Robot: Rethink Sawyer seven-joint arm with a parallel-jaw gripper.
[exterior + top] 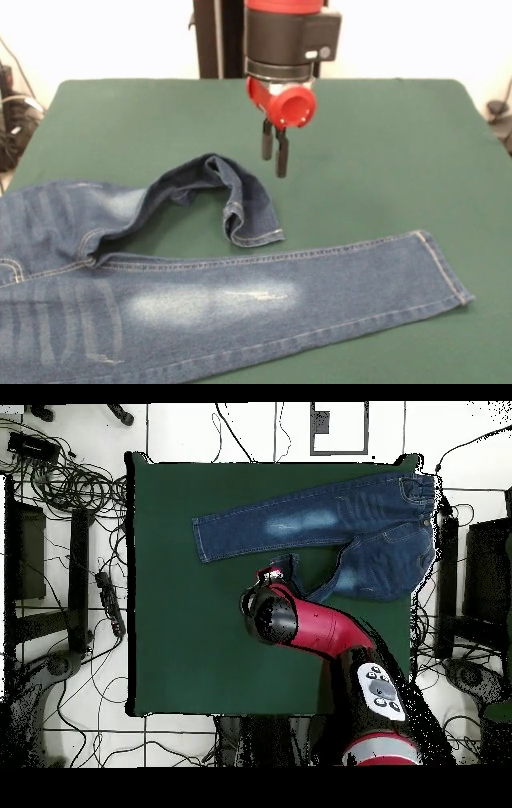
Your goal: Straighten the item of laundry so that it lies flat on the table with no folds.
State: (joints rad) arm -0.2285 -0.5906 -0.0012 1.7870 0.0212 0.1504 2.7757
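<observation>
Front view: jeans (240,308) along table's (384,144) near edge, one leg flat, other doubled back; gripper (274,164) hangs just behind fold w/ fingers fully open, empty, prob. lining up a grab.

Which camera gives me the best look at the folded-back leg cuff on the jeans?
The front view. There the doubled-back leg's cuff shows plainly, hem stitching visible, lying on the table below and just left of the gripper. In the overhead view the arm covers most of that fold; only a bit of the cuff shows.
</observation>
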